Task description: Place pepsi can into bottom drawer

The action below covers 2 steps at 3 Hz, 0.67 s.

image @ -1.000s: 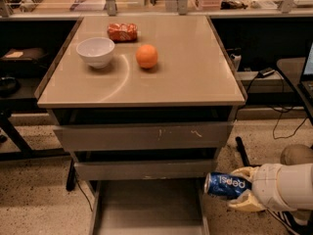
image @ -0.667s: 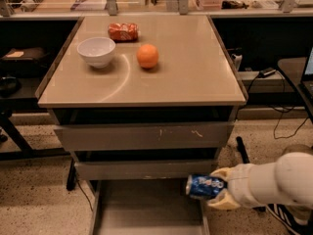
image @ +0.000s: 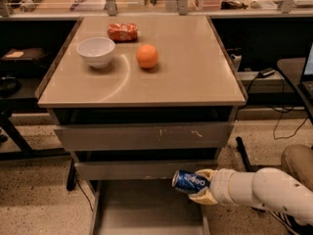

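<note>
The pepsi can (image: 189,181), dark blue with white lettering, lies on its side in my gripper (image: 198,186), which is shut on it. The gripper comes in from the lower right on a white arm and holds the can above the right side of the bottom drawer (image: 142,207). That drawer is pulled out, a shallow grey tray with thin side rails and a bare flat floor. The can hangs just in front of the lower grey drawer front, above the tray's right rail.
Two shut grey drawer fronts (image: 144,137) sit above the open tray. On the tan cabinet top (image: 195,77) stand a white bowl (image: 95,51), an orange (image: 147,56) and a red soda can on its side. Dark desks, cables and a chair flank the cabinet.
My gripper has carried the can leftward, from beside the cabinet's lower right to over the right side of the open bottom drawer. The things on top have not moved.
</note>
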Tool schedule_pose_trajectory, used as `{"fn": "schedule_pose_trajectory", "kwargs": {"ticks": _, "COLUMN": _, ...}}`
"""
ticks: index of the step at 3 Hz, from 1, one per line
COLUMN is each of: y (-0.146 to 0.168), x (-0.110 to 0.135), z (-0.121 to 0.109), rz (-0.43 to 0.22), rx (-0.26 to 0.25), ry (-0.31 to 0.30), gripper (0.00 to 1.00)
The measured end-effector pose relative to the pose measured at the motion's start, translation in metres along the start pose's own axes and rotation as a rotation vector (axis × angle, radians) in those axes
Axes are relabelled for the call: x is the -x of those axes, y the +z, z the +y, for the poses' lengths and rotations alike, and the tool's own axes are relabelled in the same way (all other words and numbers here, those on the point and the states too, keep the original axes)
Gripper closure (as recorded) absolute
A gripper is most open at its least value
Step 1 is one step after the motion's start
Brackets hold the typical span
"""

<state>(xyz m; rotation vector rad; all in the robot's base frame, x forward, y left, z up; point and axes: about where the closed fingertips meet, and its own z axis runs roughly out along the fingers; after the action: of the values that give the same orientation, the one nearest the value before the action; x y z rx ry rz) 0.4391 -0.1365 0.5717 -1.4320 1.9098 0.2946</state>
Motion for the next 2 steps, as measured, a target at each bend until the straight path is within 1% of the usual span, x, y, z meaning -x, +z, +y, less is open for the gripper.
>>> {"fn": "schedule_pose_trajectory", "kwargs": {"ticks": 1, "y": 0.0294, "x": -0.0269, "z": -0.0046, "rz": -0.047, "rx": -0.002, "ry": 0.087, "gripper": 1.00}}
{"fn": "schedule_pose_trajectory", "kwargs": {"ticks": 2, "y": 0.0311, "x": -0.0257, "z": -0.0018, "rz": -0.051, "rx": 0.002, "ry": 0.084, "gripper": 1.00}}
